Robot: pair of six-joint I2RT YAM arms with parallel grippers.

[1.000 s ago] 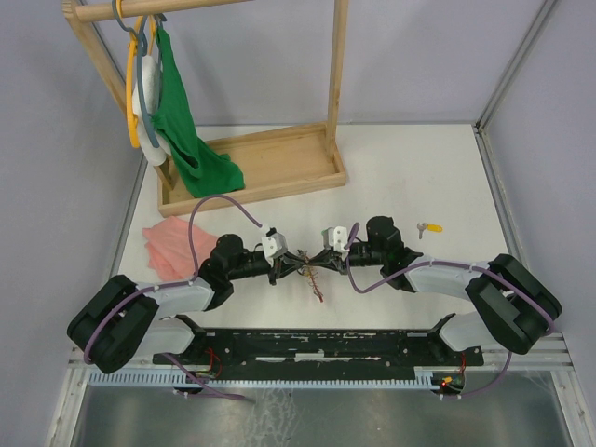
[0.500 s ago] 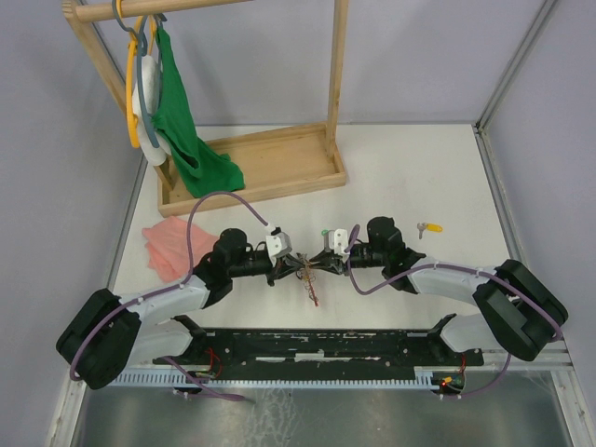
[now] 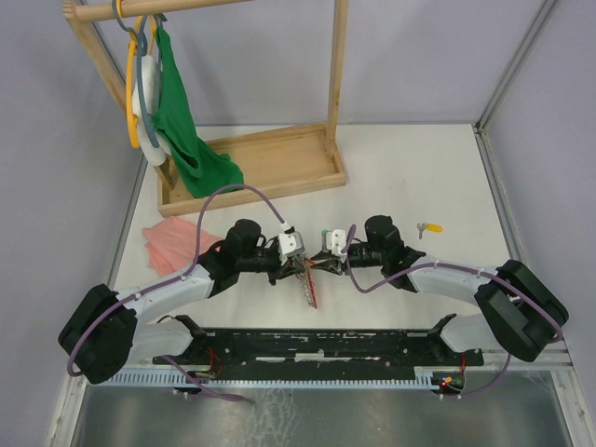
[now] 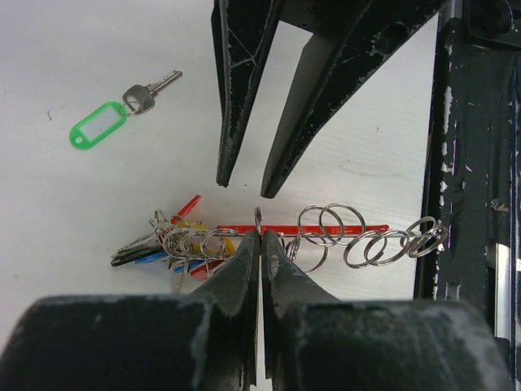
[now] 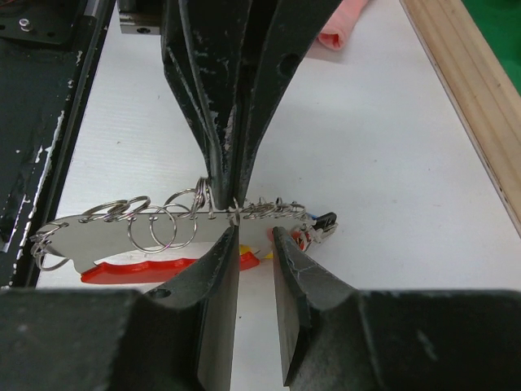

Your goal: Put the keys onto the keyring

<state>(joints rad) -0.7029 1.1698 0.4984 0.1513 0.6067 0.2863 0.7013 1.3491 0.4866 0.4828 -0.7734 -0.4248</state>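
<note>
The keyring, a row of silver rings with a red strip and a bunch of coloured-tag keys, hangs between my two grippers. My left gripper is shut on one small ring of the keyring. My right gripper is open, its fingertips just in front of the keyring and facing the left gripper. The green-tagged key lies loose on the table beyond the bunch. The yellow-tagged key lies on the table behind the right arm.
A wooden rack with hangers and a green cloth stands at the back left. A pink cloth lies behind the left arm. The black base rail runs along the near edge.
My right gripper has opened and let go of the keyring. My left gripper has shut on a ring, so the bunch now hangs from it.
</note>
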